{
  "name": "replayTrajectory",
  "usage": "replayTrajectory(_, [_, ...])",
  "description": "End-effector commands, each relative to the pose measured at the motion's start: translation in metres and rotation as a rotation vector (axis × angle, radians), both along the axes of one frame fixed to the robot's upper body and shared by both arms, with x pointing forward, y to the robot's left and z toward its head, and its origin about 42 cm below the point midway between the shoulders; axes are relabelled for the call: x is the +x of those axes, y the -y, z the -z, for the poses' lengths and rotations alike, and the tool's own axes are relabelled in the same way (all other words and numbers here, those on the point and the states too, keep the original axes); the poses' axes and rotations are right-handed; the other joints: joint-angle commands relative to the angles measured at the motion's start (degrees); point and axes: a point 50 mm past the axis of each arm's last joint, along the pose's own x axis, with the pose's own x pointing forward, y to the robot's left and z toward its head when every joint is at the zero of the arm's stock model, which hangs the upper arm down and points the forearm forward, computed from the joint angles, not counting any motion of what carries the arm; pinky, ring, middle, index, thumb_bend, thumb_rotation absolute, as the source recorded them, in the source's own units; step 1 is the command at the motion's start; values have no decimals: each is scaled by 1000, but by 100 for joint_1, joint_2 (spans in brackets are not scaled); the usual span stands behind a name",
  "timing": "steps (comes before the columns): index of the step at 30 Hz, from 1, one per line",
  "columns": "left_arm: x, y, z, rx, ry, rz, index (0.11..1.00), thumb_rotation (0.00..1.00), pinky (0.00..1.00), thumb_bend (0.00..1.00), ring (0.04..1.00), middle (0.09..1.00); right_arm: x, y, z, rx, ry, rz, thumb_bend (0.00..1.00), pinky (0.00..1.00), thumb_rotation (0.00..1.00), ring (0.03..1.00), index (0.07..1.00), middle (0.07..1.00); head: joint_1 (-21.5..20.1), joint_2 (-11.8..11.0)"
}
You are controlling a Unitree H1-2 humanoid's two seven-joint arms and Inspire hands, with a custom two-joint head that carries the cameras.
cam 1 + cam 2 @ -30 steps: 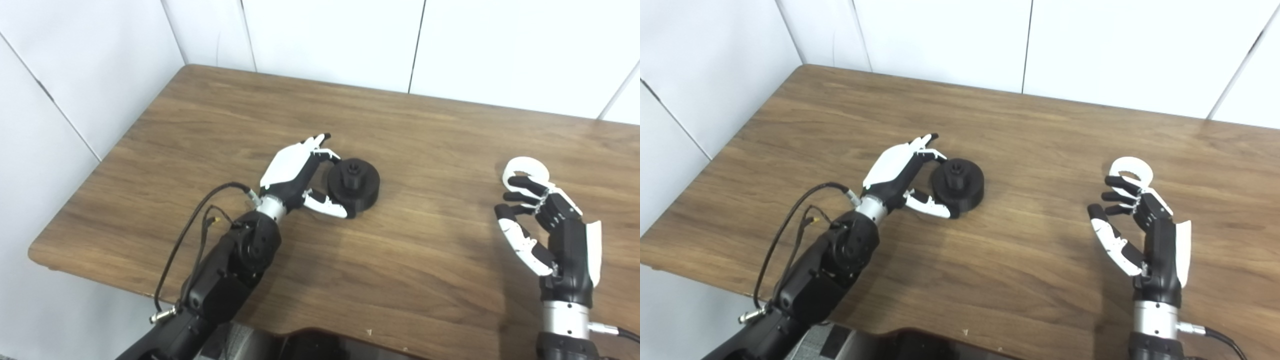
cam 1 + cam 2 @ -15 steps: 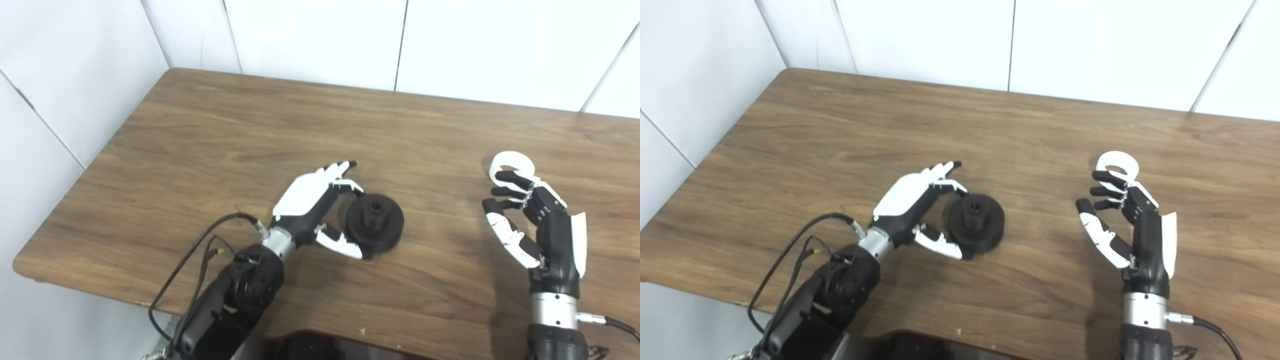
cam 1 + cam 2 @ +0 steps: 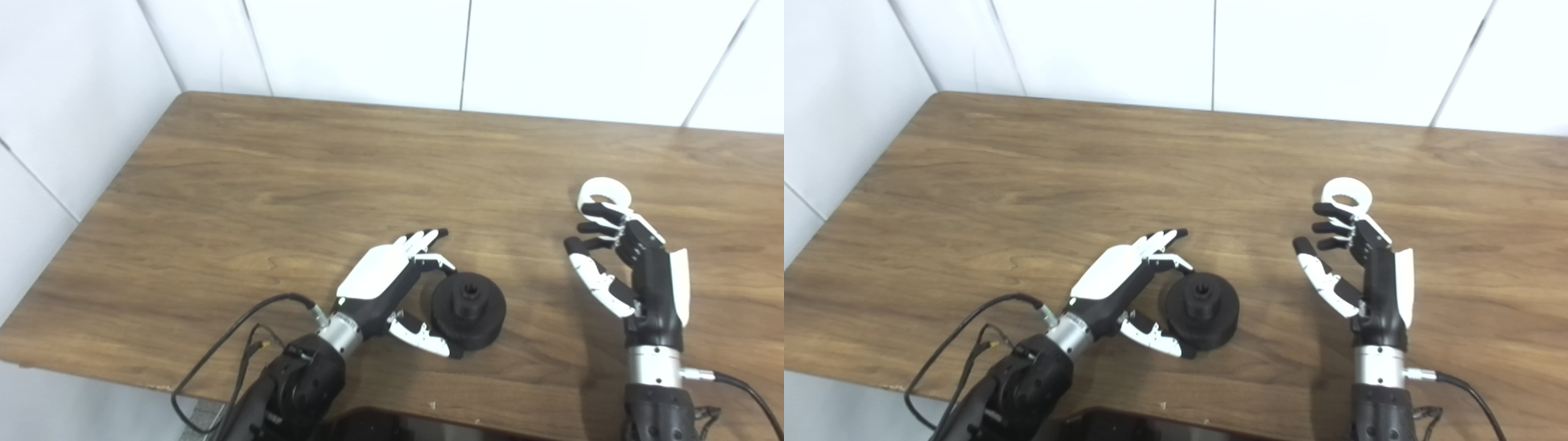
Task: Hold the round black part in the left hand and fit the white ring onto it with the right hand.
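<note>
The round black part (image 3: 468,309) sits low on the wooden table (image 3: 294,184) near its front edge, with a raised hub on top. My left hand (image 3: 392,282) grips it from the left, thumb at its front rim and a curled finger at its back rim, the other fingers straight. The white ring (image 3: 604,193) lies flat on the table at the right. My right hand (image 3: 625,269) stands upright just in front of the ring, fingers apart and curled, holding nothing. Its fingertips overlap the ring's near edge in the picture.
White wall panels (image 3: 367,49) close the table's back and left sides. A black cable (image 3: 245,324) loops off my left forearm over the front edge. Bare wood lies between the black part and the ring.
The camera has swung, shifting the whole picture. Beyond that, my left hand and the black part have come together toward the front edge and nearer the ring. The right hand stays by the ring.
</note>
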Motion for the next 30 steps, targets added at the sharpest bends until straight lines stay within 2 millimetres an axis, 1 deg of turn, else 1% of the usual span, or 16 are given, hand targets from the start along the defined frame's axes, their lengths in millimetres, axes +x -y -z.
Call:
replayTrajectory(1, [2, -3, -16, -25, 80, 14, 613, 351, 1000, 1000, 1000, 1000, -11, -15, 2, 38, -6, 6, 509, 523, 300, 633, 659, 710, -238, -8])
replayTrajectory(2, [2, -4, -16, -25, 81, 14, 613, 353, 1000, 1000, 1000, 1000, -11, -17, 2, 34, -7, 5, 504, 524, 300, 635, 660, 713, -238, -8])
replayTrajectory(3, [1, -8, -17, -26, 81, 13, 613, 354, 1000, 1000, 1000, 1000, -12, -20, 2, 31, -7, 3, 503, 524, 301, 635, 660, 714, -622, -31])
replayTrajectory(4, [1, -11, -17, -26, 80, 12, 613, 355, 1000, 997, 1000, 1000, -12, -24, 2, 29, -9, 1, 504, 527, 306, 638, 660, 719, -863, -42])
replayTrajectory(5, [1, -14, -17, -27, 80, 11, 615, 355, 1000, 991, 1000, 1000, -12, -27, 2, 28, -9, 1, 504, 531, 310, 640, 659, 722, -863, -42])
replayTrajectory(6, [1, -18, -18, -27, 79, 12, 616, 351, 1000, 988, 1000, 1000, -12, -31, 2, 28, -9, 0, 502, 530, 308, 639, 657, 719, -1216, -75])
replayTrajectory(7, [2, -22, -18, -24, 79, 15, 618, 350, 1000, 984, 1000, 1000, -11, -36, 2, 25, -9, 1, 500, 527, 308, 637, 656, 715, -1426, -83])
replayTrajectory(8, [2, -25, -18, -23, 78, 17, 619, 350, 1000, 982, 1000, 1000, -11, -39, 2, 24, -8, 0, 498, 525, 310, 636, 655, 711, -1518, -80])
replayTrajectory(10, [4, -31, -19, -22, 75, 22, 621, 343, 1000, 977, 1000, 1000, -9, -47, 1, 28, -10, -3, 492, 523, 307, 640, 656, 712, -1843, -99])
replayTrajectory(12, [5, -36, -19, -18, 75, 25, 622, 340, 1000, 974, 1000, 1000, -8, -53, 1, 30, -14, -5, 488, 522, 303, 644, 659, 716, -2031, -128])
replayTrajectory(14, [6, -39, -19, -14, 77, 28, 624, 346, 1000, 976, 1000, 1000, -6, -56, 1, 35, -16, -5, 490, 533, 312, 656, 663, 720, -2079, -127])
replayTrajectory(16, [7, -41, -20, -17, 74, 29, 624, 335, 1000, 975, 1000, 1000, -5, -60, 1, 42, -12, -3, 494, 535, 298, 654, 657, 716, -2120, -137])
replayTrajectory(21, [8, -44, -21, -28, 63, 26, 623, 324, 1000, 973, 1000, 1000, -4, -63, 1, 52, -15, -2, 498, 542, 297, 656, 658, 718, -2198, -167])
replayTrajectory(24, [8, -44, -22, -26, 64, 23, 621, 314, 1000, 970, 1000, 1000, -4, -63, 1, 57, -17, -5, 501, 541, 291, 660, 662, 723, -2250, -195])
replayTrajectory(27, [8, -44, -22, -26, 63, 21, 621, 304, 1000, 969, 1000, 1000, -4, -62, 0, 47, -14, -6, 504, 538, 307, 662, 664, 729, -2269, -205])
replayTrajectory(30, [8, -44, -22, -33, 58, 22, 622, 302, 1000, 966, 1000, 1000, -1, -58, -1, 28, 1, -1, 500, 520, 287, 651, 664, 730, -2267, -217])
